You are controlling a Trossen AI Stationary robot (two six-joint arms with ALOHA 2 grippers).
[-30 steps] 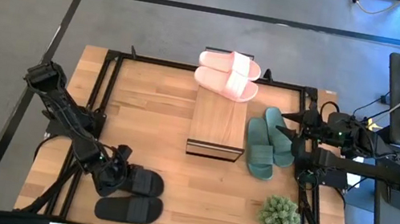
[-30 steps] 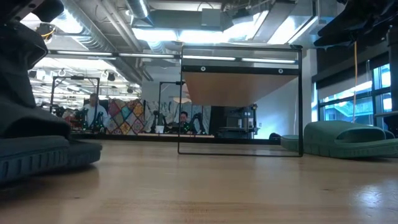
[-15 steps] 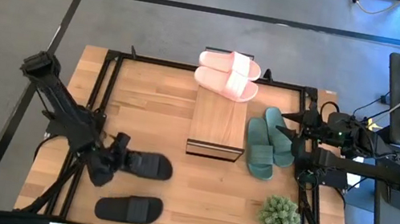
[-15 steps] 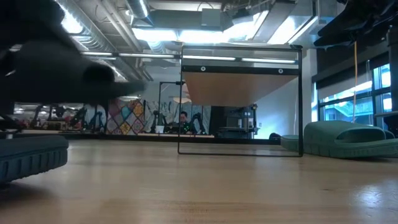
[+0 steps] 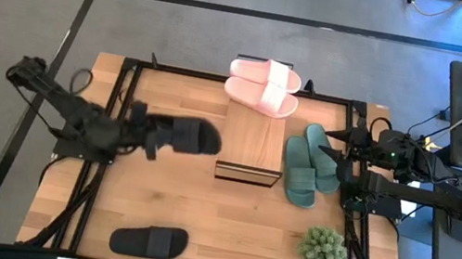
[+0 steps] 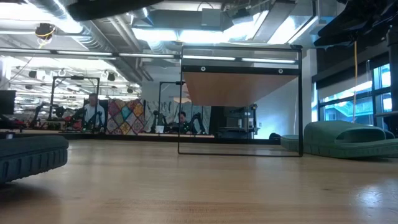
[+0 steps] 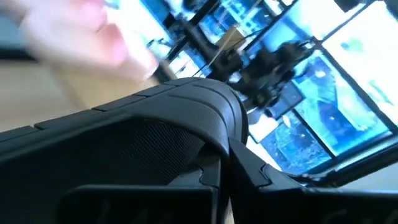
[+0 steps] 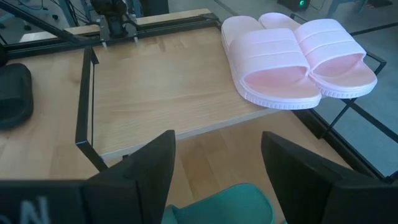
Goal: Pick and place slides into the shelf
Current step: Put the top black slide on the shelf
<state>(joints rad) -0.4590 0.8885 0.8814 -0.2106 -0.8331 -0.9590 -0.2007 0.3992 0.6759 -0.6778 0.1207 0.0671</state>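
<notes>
My left gripper is shut on one black slide, carried in the air just left of the shelf; the slide also shows in the low view and fills the left wrist view. The second black slide lies sole-down on the table near its near edge. The pink pair rests on the shelf's far end. The green pair lies on the table right of the shelf. My right gripper is open at the table's right edge, above a green slide. My left gripper holds the black slide by its end toward the table's left, coming level from the left and along its length. The slide is lifted clear and roughly level, its free end pointing at the shelf. The slide itself hides how the fingers sit.
A small potted plant stands near the table's near right corner. A black metal frame runs round the tabletop. The shelf's plank top is bare on its near half. People and equipment show in the room beyond the table.
My left gripper has lifted one black slide off the table beside its mate, then carried it up and toward the far edge, ending beside the shelf's left side. The slide is now clear of the table. The other black slide stayed where it lay.
</notes>
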